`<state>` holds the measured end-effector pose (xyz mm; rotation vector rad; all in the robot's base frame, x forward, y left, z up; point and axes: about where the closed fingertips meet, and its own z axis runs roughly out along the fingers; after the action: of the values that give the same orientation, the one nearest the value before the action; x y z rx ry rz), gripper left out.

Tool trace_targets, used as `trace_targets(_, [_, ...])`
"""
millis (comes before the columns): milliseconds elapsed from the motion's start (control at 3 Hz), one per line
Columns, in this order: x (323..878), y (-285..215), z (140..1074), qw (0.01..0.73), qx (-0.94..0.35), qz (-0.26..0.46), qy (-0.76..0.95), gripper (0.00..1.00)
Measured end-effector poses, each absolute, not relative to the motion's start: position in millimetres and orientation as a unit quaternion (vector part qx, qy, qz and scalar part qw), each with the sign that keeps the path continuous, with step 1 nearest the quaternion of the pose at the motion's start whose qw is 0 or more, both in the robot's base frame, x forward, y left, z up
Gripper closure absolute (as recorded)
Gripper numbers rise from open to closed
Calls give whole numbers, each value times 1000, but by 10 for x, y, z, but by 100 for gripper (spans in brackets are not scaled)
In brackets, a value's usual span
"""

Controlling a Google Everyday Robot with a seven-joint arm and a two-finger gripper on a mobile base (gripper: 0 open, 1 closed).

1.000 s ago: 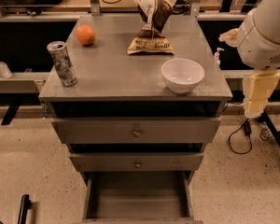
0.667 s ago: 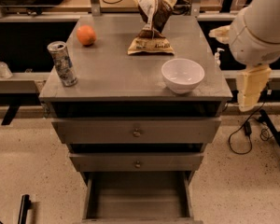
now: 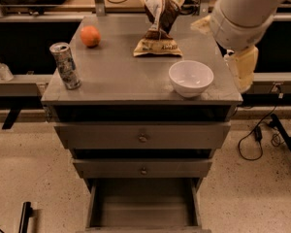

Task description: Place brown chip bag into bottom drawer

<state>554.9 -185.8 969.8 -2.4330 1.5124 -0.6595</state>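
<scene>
The brown chip bag (image 3: 157, 25) stands crinkled at the back middle of the grey cabinet top (image 3: 116, 79). The bottom drawer (image 3: 143, 203) is pulled out below, with a plain grey inside that holds nothing. My arm reaches in from the upper right. Its cream gripper (image 3: 242, 68) hangs at the cabinet top's right edge, right of the white bowl and well right of and nearer than the bag. It holds nothing that I can see.
A white bowl (image 3: 190, 77) sits at the front right of the top, a patterned drink can (image 3: 65, 65) at the front left, and an orange (image 3: 90, 36) at the back left. The two knobbed drawers (image 3: 143, 137) are shut. Cables (image 3: 254, 140) lie on the floor at right.
My arm and gripper have moved left, from beside the cabinet to over its right edge. The bag, bowl, can and drawer have not moved.
</scene>
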Motion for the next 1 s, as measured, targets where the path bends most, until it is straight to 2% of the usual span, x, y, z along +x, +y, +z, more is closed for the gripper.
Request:
trace_targets(333, [5942,-1590,9737,94,-871,-240,419,0])
trace_targets(667, [6169,-1483,9835,68,-899,-301,310,0])
trace_targets(1000, [6238,-1507,9811,51,-906,-319,273,0])
